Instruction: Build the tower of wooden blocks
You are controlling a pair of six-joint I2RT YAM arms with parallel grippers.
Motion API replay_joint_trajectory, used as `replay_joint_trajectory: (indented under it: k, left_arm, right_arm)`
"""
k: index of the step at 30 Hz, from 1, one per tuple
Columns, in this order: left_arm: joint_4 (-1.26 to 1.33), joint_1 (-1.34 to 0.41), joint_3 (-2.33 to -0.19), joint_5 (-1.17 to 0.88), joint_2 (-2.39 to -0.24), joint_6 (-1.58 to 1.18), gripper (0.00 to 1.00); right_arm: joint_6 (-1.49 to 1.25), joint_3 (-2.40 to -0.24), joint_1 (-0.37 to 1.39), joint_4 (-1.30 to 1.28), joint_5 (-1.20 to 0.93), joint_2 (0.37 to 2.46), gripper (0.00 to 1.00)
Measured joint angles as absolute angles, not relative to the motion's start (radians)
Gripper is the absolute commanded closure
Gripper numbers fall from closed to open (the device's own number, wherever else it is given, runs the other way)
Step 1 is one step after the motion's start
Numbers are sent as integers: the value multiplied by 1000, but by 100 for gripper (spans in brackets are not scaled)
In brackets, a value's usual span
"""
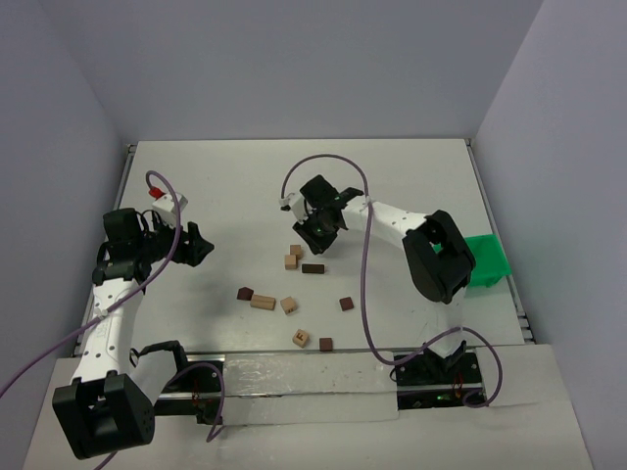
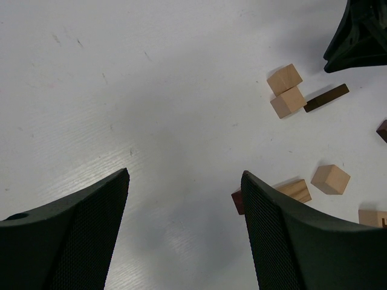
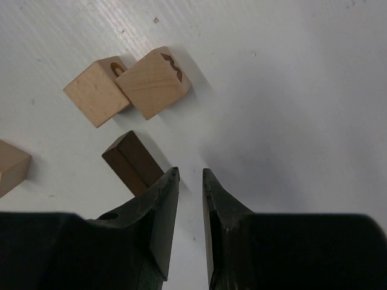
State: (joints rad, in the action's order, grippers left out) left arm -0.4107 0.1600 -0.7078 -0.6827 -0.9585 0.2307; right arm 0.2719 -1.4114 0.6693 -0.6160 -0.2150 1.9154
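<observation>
No tower stands; the blocks [image 1: 290, 305] lie scattered mid-surface [image 1: 225, 176]. The right gripper [image 3: 190, 176], fingers nearly pressed together and pinching nothing, hovers just beside a dark brick [image 3: 133, 162] and two touching tan cubes [image 3: 127, 84]. The left gripper [image 2: 184, 176], spread wide and empty, hangs well left of the blocks

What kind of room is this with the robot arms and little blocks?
Probably a robot lab test booth: a white table boxed in by plain walls, two arms bolted at its edge, small wood blocks scattered about and a green bin at the side.
</observation>
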Motion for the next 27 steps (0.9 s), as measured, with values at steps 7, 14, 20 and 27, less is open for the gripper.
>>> replay_joint_trajectory:
  k: [7,14,20,27]
  left_arm:
    - [-406,160,-708,-683,-957,222,19]
    - [-398,160,-708,-683,-957,217,19]
    - [-398,160,-708,-684,-957,217,19]
    - [-392,160,-708,-686,-961,216,19]
  right_arm:
    - [222,-1427,669,-591,-202,1986,68]
    - [201,-1430,669,-563,-195,2027,65]
    - [199,-1453,669,-538,-196,2048,60]
    - [199,-1489,670,-524,-200,2074,58]
